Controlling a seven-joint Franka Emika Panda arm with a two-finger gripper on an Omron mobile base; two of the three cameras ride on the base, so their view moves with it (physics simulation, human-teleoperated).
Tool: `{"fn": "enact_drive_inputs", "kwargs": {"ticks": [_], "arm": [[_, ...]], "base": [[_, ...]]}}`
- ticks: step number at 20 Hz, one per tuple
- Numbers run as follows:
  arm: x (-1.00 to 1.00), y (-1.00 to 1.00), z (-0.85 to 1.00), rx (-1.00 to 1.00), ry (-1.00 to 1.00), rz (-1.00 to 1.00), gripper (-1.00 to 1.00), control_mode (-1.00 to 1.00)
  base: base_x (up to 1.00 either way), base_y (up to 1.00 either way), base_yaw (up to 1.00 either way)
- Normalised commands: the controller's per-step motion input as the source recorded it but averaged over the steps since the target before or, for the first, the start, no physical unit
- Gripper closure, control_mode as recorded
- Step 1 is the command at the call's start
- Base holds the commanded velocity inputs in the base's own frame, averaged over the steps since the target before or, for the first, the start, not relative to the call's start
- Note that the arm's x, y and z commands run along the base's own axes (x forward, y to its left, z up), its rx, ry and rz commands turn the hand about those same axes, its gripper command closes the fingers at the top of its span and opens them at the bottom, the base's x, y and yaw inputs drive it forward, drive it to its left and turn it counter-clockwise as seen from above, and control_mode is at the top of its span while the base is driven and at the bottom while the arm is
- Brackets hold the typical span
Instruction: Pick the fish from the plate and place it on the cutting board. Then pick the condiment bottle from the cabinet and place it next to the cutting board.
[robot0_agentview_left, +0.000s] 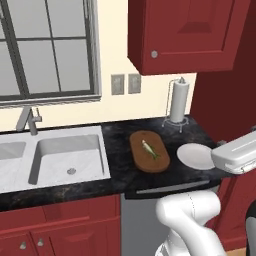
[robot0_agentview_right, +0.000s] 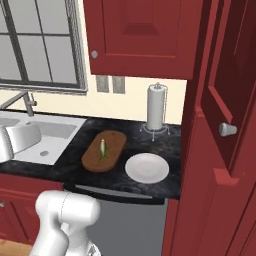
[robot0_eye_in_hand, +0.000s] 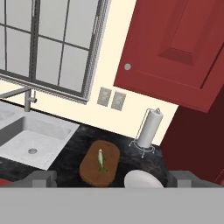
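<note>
The fish (robot0_agentview_left: 149, 149) lies along the cutting board (robot0_agentview_left: 149, 151), beside the bare plate (robot0_agentview_left: 195, 156) on the bench. The jaws hang wide apart, holding nothing. I think the bottle comes next, in the tall cabinet (robot0_agentview_right: 220, 165) off to the right.

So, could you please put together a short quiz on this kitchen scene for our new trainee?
1. True or false: the fish lies on the cutting board.
2. What stands behind the plate, near the wall? A) kettle B) paper towel roll C) toaster
3. Fill in: the claw is ____.

Key: 1 true; 2 B, the paper towel roll; 3 open, holding nothing.
</note>
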Motion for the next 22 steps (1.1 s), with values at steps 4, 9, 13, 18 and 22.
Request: {"fn": "enact_drive_inputs", "kwargs": {"ticks": [4,9,13,18,22], "arm": [[0.0,0.0,0.0,0.0,0.0,0.0,-1.0,1.0],[0.0,0.0,0.0,0.0,0.0,0.0,-1.0,1.0],[0.0,0.0,0.0,0.0,0.0,0.0,-1.0,1.0],[0.0,0.0,0.0,0.0,0.0,0.0,-1.0,1.0],[0.0,0.0,0.0,0.0,0.0,0.0,-1.0,1.0]], "base": [[-0.45,0.0,0.0],[-0.43,0.0,0.0],[-0.43,0.0,0.0],[-0.42,0.0,0.0],[-0.24,0.0,0.0]]}}
